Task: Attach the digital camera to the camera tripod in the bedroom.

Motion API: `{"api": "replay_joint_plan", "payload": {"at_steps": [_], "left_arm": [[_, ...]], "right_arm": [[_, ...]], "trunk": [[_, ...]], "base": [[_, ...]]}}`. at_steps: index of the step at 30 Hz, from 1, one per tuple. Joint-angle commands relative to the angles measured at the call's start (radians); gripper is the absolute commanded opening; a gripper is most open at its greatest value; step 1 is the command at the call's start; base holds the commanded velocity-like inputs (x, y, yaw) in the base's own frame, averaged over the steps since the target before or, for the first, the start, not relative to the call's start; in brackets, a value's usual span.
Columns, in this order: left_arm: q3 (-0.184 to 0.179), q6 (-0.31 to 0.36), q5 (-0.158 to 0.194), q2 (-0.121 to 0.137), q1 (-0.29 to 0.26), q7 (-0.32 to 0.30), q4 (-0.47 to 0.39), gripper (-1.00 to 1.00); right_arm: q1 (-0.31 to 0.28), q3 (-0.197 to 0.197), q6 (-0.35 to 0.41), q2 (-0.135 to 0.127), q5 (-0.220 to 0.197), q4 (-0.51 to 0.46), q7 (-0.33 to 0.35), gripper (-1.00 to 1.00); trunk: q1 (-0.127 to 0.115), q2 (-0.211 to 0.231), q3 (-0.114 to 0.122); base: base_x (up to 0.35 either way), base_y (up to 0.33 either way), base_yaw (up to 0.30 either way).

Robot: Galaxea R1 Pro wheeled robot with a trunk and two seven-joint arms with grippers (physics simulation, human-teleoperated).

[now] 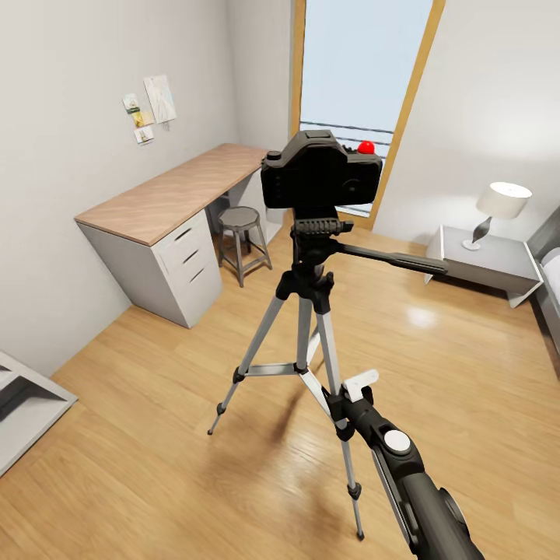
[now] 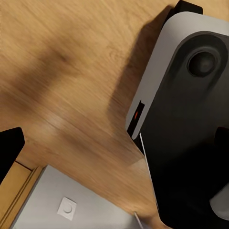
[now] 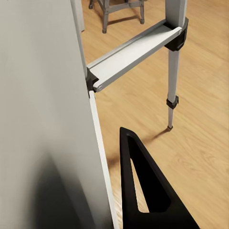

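head: high, tripod [image 1: 307,311] | wrists: near floor [image 2: 71,71]

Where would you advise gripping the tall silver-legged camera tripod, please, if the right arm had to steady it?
Probably on the near silver leg of the camera tripod, just above the horizontal brace, coming from the robot's own side. That stretch is a straight, slim tube with bare floor around it, and the right gripper is already beside it. The long black pan handle juts sideways and would likely twist the head.

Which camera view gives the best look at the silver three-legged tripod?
The head view: the silver three-legged tripod stands whole on the wood floor, carrying the black digital camera. The right wrist view shows close-up legs and a brace. The left wrist view shows wood floor.
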Motion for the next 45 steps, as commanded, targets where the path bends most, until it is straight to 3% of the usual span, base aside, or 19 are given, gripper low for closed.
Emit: {"api": "replay_joint_plan", "payload": {"at_steps": [1,16,17,45], "left_arm": [[-0.008,0.004,0.010,0.000,0.000,-0.004,0.000,1.00],[-0.008,0.004,0.011,0.003,0.001,-0.003,0.000,1.00],[-0.008,0.004,0.011,0.003,0.001,-0.003,0.000,1.00],[-0.008,0.004,0.011,0.005,0.001,-0.004,0.000,1.00]], "right_arm": [[0.000,-0.001,0.004,0.000,0.032,0.019,0.005,-1.00],[0.000,-0.001,0.004,-0.001,0.033,0.019,0.005,-1.00],[0.000,-0.001,0.005,-0.001,0.032,0.019,0.006,1.00],[0.000,-0.001,0.007,-0.007,0.034,0.005,0.006,1.00]], "trunk": [[0.000,-0.001,-0.001],[0.000,-0.001,-0.001],[0.000,-0.001,-0.001],[0.000,-0.001,-0.001]], "base": [[0.000,0.000,0.000],[0.000,0.000,0.000],[0.000,0.000,0.000],[0.000,0.000,0.000]]}}
